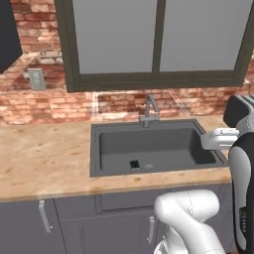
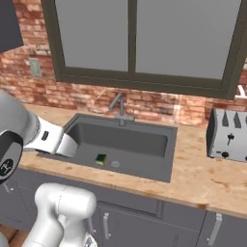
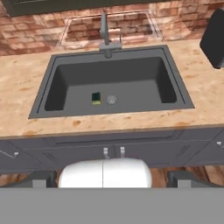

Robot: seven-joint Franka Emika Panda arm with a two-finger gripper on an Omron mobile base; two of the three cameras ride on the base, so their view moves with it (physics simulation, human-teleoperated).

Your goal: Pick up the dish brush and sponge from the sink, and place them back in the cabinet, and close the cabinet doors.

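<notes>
Down on the floor of the sink [image 3: 52,65], toward its front wall, the sponge [image 3: 96,97] lies green side up with a yellow edge showing, and just beside it sits a small pale round thing [image 3: 112,99], the metal strainer of the drain. The gripper [image 3: 112,177] is held high and back from the counter [image 3: 26,78], its two finger tips [image 3: 41,178] spread wide apart with nothing between them. To start well, I judge the hand should come forward over the basin, descend straight down, stay away from the faucet [image 3: 105,33], square its fingers across the sponge's shorter sides, and close only once low enough.
</notes>
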